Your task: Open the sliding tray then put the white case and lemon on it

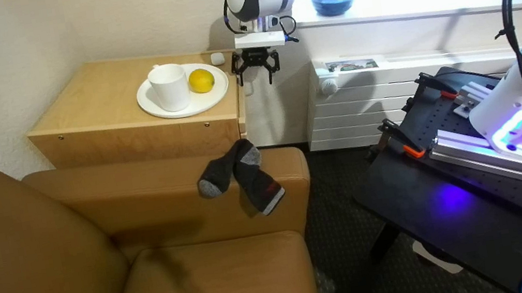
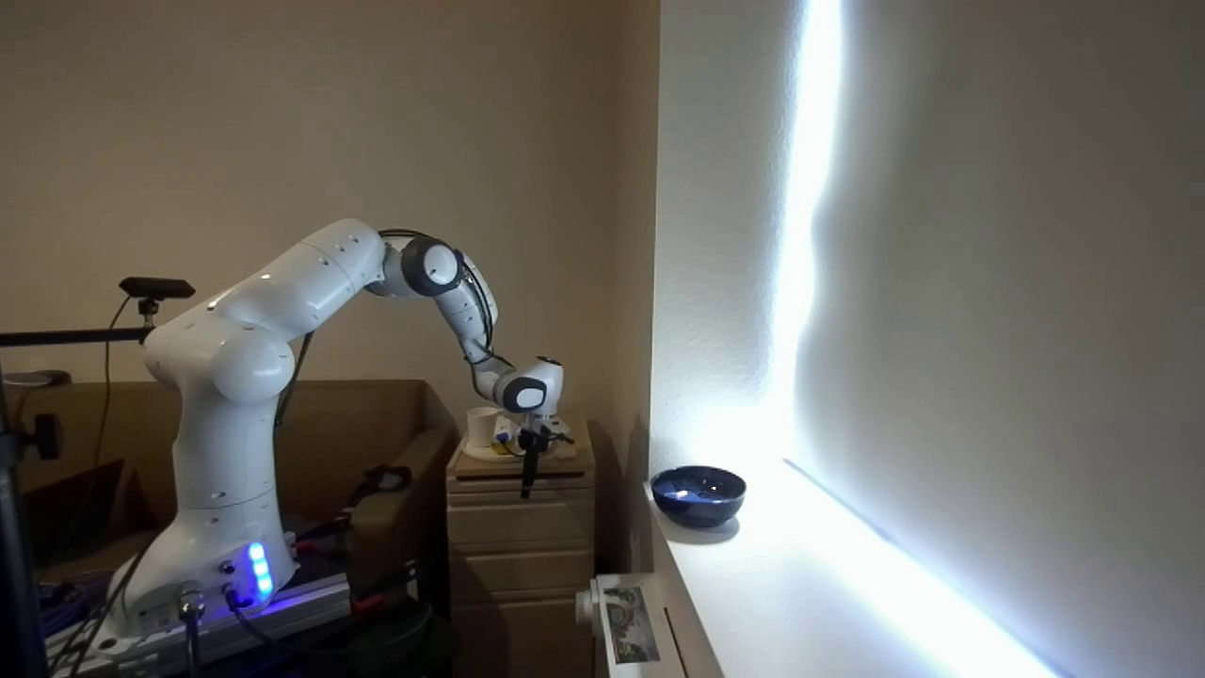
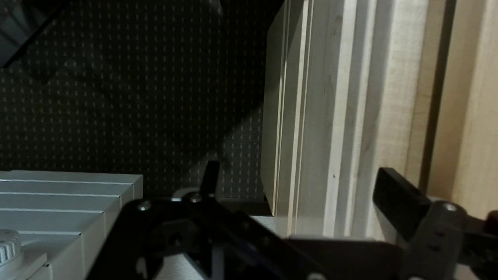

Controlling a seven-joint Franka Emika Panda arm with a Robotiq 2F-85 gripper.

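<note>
Hanging at the edge of the light wooden desk (image 1: 101,96), the claw (image 1: 256,82) is spread wide.
The lemon (image 1: 202,81) rests on a round white plate (image 1: 204,104), beside a white mug (image 1: 170,88); the white case (image 1: 217,58) sits on the desk itself, near the plate and the claw.

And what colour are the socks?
Dark grey with paler patches; the socks show best in an exterior view.

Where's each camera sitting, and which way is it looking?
An exterior view: high up, facing down over sofa and wooden cabinet; gripper and robot base show.
An exterior view: beside the windowsill, facing drawers; nearly the whole arm shows.
Wrist view: by the gripper, facing down at carpet; its fingers show.
Both exterior views share the blue bowl.
</note>
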